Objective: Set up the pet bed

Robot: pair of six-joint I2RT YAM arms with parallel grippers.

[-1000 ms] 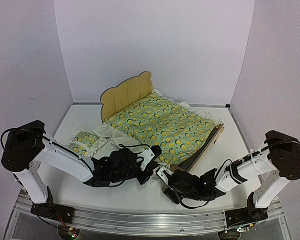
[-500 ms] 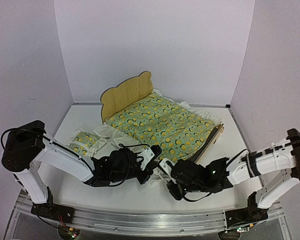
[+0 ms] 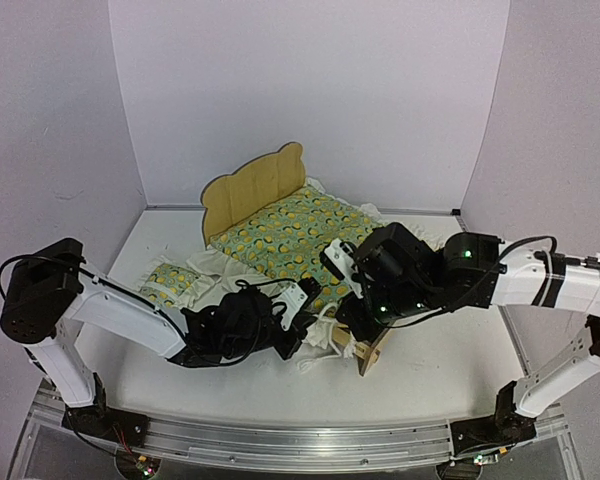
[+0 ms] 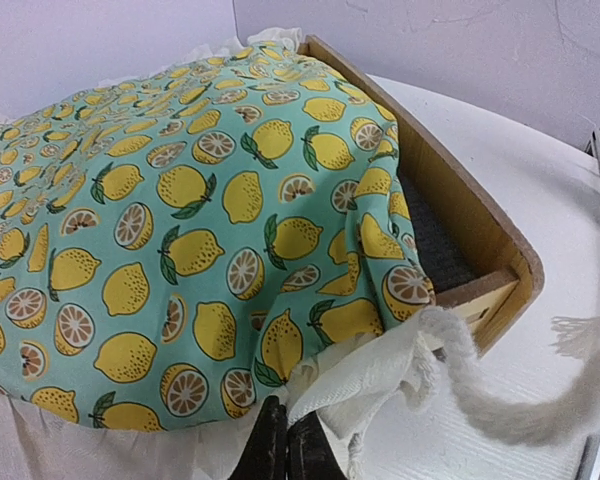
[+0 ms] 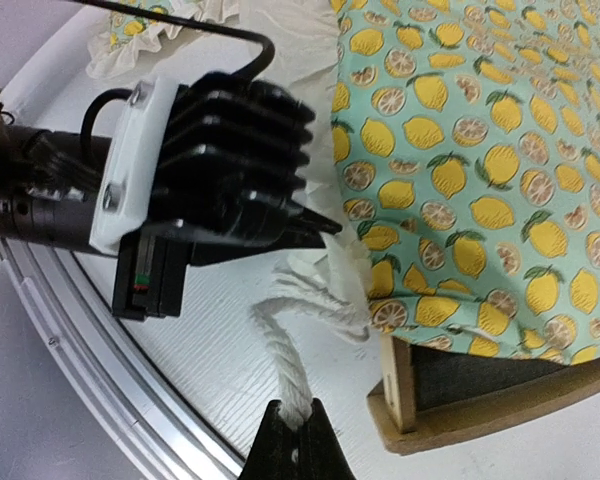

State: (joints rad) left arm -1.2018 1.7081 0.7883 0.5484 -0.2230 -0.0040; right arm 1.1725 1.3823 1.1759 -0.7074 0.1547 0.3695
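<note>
Within the last second the right arm has swung from low at the near edge of the bench up to the foot of the pet bed. The bed stands mid-bench, its bear-ear headboard at the far left and its near foot corner just beside both tools. The right tool is clamped on a thick twisted white rope, whose frayed end hangs clear of the bedding. The left arm has barely moved; the left tool is pinched together on the white ruffle of the lemon-print quilt, which covers most of the frame and leaves the grey base panel showing at that corner. The matching pillow lies off the bed at near left. The cover seems nearly laid; the rope and pillow remain.
</note>
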